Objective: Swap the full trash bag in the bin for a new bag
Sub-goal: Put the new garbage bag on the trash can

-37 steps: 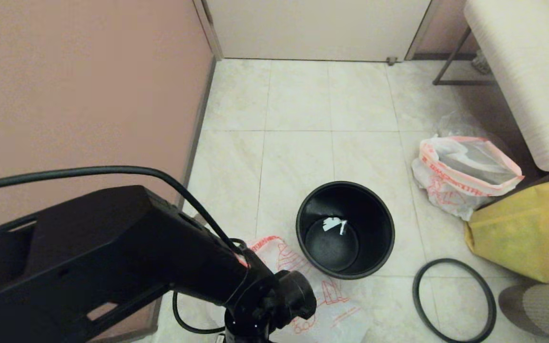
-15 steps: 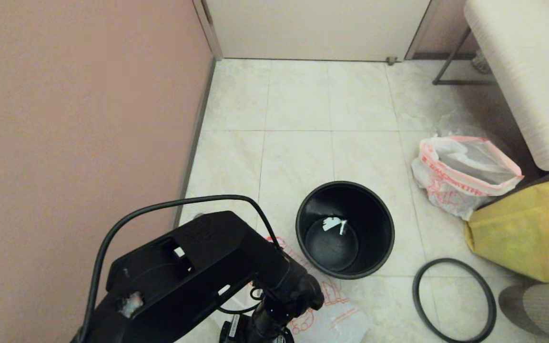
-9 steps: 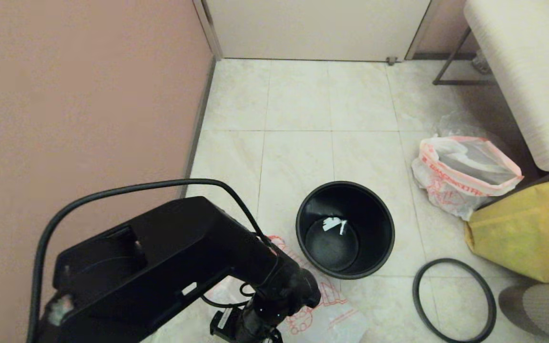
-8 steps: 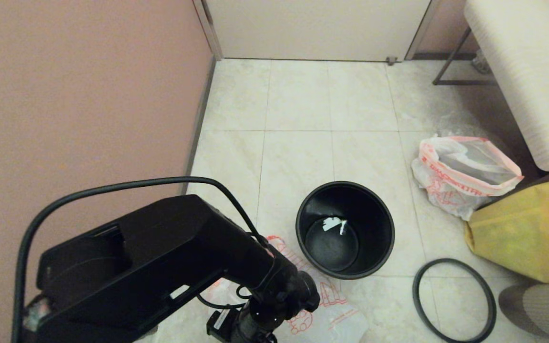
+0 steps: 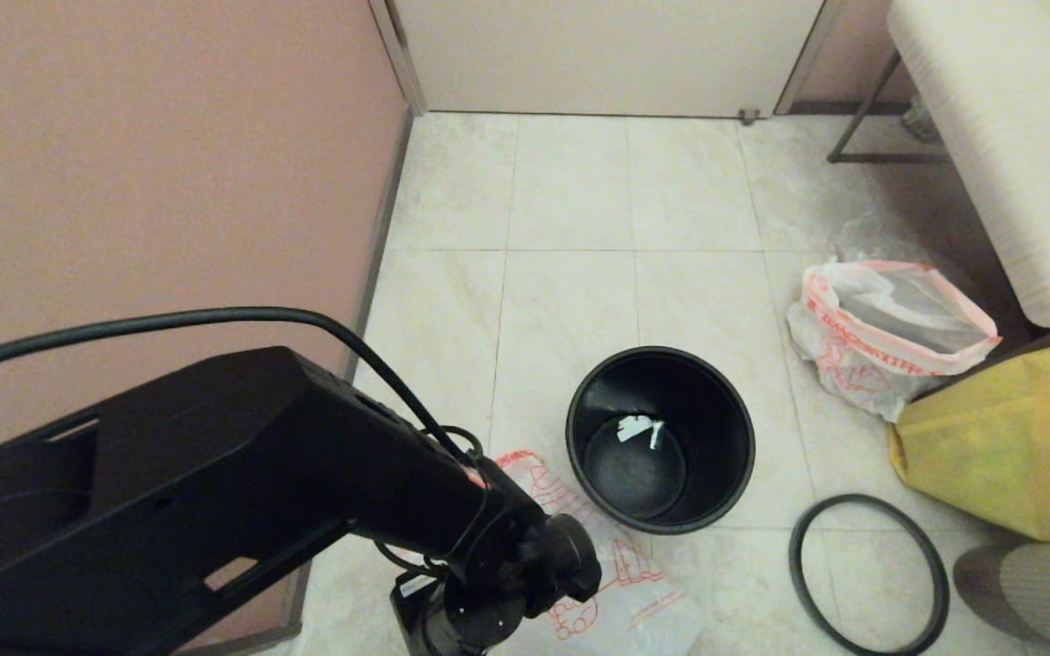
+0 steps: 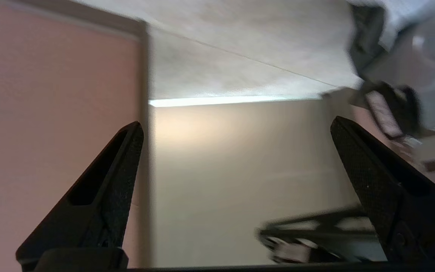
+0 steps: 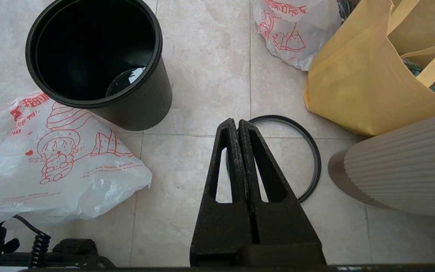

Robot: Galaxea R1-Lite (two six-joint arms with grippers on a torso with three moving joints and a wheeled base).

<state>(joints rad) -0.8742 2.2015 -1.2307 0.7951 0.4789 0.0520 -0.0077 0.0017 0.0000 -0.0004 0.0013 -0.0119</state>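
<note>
The bin point(image 5: 660, 439) stands upright at centre of the head view, holding only a white scrap. The new bag point(image 5: 621, 583) lies flat on the floor at lower centre, touching the bin's base. The full trash bag point(image 5: 890, 333) sits at right, mouth open, against the yellow bag point(image 5: 1008, 437). The hoop point(image 5: 869, 574) lies at lower right (apart from the bin). The left gripper point(image 6: 236, 128) has its fingers spread wide, nothing between them. The right gripper point(image 7: 238, 124) has its fingers pressed together above the hoop.

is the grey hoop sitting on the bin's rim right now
No, the hoop lies flat on the floor beside the bin.
</note>
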